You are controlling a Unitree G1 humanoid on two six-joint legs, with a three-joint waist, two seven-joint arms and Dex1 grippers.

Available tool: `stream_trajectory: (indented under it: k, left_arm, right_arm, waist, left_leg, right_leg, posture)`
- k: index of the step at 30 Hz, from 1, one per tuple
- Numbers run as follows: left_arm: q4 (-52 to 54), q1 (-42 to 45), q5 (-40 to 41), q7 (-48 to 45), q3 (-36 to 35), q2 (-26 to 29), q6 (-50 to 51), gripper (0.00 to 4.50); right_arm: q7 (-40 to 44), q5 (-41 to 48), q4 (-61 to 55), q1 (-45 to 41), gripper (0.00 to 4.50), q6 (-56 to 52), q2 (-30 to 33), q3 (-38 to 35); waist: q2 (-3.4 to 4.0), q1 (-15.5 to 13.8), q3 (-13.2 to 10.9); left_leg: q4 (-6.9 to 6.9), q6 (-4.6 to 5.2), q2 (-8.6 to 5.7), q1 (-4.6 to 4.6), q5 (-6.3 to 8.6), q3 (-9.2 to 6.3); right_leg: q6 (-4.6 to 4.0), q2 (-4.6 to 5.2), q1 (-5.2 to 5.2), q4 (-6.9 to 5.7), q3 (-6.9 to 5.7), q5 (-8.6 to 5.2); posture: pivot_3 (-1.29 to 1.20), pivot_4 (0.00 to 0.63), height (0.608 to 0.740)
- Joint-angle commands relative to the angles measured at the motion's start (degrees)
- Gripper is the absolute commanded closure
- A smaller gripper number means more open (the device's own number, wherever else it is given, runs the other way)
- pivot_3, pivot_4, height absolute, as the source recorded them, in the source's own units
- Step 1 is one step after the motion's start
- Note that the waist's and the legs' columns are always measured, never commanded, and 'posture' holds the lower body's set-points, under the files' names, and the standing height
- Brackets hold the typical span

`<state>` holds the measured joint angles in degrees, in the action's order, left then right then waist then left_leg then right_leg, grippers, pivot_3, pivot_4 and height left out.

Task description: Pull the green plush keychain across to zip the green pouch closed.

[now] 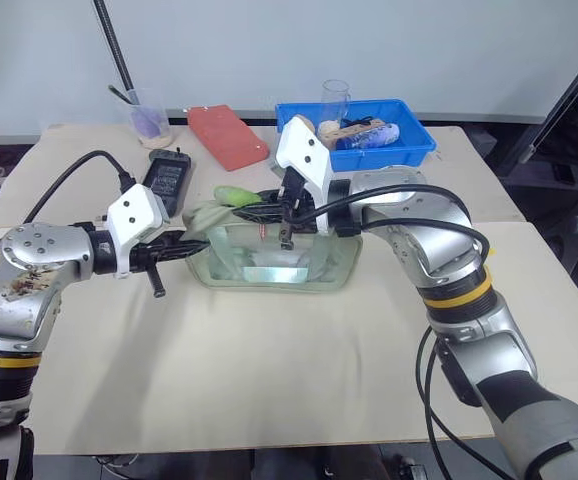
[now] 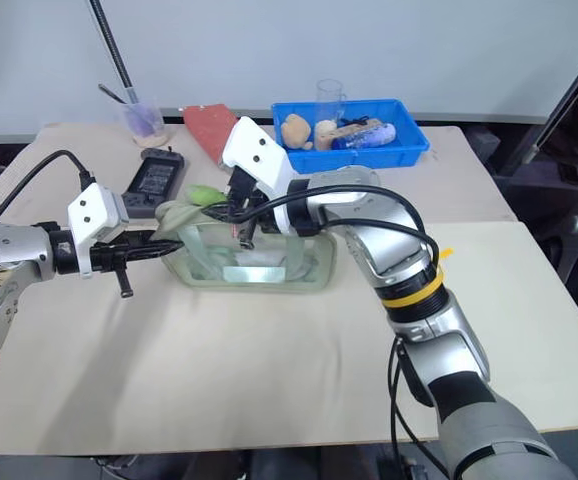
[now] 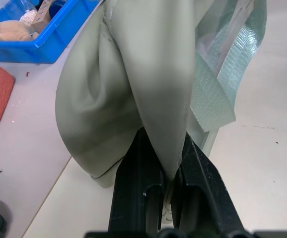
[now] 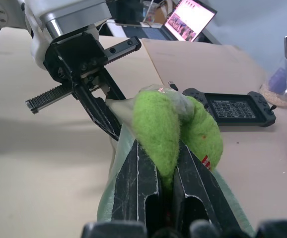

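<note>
Green plush keychain (image 4: 169, 130) pinched between right fingers (image 4: 133, 183), above green pouch (image 1: 269, 262)

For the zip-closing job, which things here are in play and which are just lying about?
In play:
- green plush keychain, clamped in the right end effector
- green pouch, its fabric pinched by the left end effector

Lying about:
- blue tray
- red pad
- black game controller
- plastic cup

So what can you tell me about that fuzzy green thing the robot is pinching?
The green plush keychain is a small, bright lime oval of fuzzy fabric. The right end effector is shut on it, black fingers squeezing its middle so it bulges on both sides. It sits at the left end of the green pouch, whose fabric the left end effector pinches.
</note>
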<state>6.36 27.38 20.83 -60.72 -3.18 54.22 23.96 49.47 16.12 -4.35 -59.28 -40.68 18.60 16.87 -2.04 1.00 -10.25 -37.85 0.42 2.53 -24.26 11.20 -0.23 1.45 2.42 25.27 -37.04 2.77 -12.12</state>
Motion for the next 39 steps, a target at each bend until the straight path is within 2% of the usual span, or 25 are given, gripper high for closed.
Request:
stream_trajectory:
  k: [1,8,15,17,21,38,39]
  left_arm:
    - [-4.4,-0.3,-1.5,0.2,-1.8,2.4,1.8,4.5]
    - [-3.1,-3.6,0.0,-1.5,-4.7,6.1,3.5,4.5]
    - [-0.6,-7.7,0.0,0.3,-5.7,5.4,3.2,4.5]
    - [-0.2,-7.9,0.3,0.7,-5.9,5.2,3.4,4.5]
    - [-0.3,-7.6,0.4,1.0,-5.6,5.1,3.2,4.5]
    - [-0.9,-5.4,0.1,-0.1,-3.9,4.7,2.8,4.5]
    - [-0.8,-5.4,0.1,-0.2,-3.9,4.7,2.8,4.5]
  right_arm:
    - [-4.4,-0.8,-2.5,-0.5,4.48,2.3,-0.3,-4.6]
    - [-6.7,-6.3,3.4,-0.8,4.48,12.3,-5.2,1.3]
    - [-4.7,-6.9,6.2,-1.3,4.48,15.6,-6.7,2.2]
    - [-4.3,-6.9,6.4,-1.6,3.65,15.8,-6.8,2.0]
    - [-3.8,-6.7,6.4,-2.2,2.31,15.6,-7.0,1.9]
    - [-2.8,-8.9,8.0,-2.7,2.31,15.7,-8.5,3.0]
    - [-2.8,-9.2,8.3,-2.7,2.56,15.7,-8.4,3.1]
  waist:
    - [0.0,0.1,0.0]
    - [0.0,0.8,0.0]
    - [0.0,0.8,0.0]
    - [0.0,0.8,0.0]
    - [0.0,1.0,0.0]
    - [0.0,1.1,0.0]
    - [0.0,1.1,0.0]
  left_leg:
    - [0.0,0.0,0.0,0.0,0.0,0.0]
    - [0.04,0.0,0.04,-0.02,0.0,0.0]
    - [0.04,0.0,0.04,-0.04,0.0,-0.01]
    - [0.04,0.0,0.05,-0.03,0.0,0.0]
    - [0.04,0.0,0.06,0.01,0.0,0.0]
    - [0.06,0.0,0.07,0.03,0.0,0.0]
    - [0.07,0.0,0.07,0.03,0.0,0.0]
  right_leg:
    - [0.0,0.0,0.0,0.0,0.0,0.0]
    - [-0.01,-0.03,0.06,0.0,0.0,-0.01]
    - [-0.01,-0.01,0.05,0.02,0.0,-0.01]
    - [-0.01,-0.02,0.05,0.01,0.0,-0.01]
    - [-0.02,-0.02,0.05,0.0,-0.01,0.0]
    - [-0.04,-0.03,0.03,-0.01,-0.01,-0.01]
    - [-0.04,-0.03,0.03,-0.01,-0.01,-0.01]
  posture:
    - [0.0,0.15,0.74]
    - [0.0,0.15,0.74]
    - [0.0,0.15,0.74]
    - [0.0,0.15,0.74]
    - [0.0,0.15,0.74]
    - [0.0,0.15,0.74]
    - [0.0,0.15,0.74]
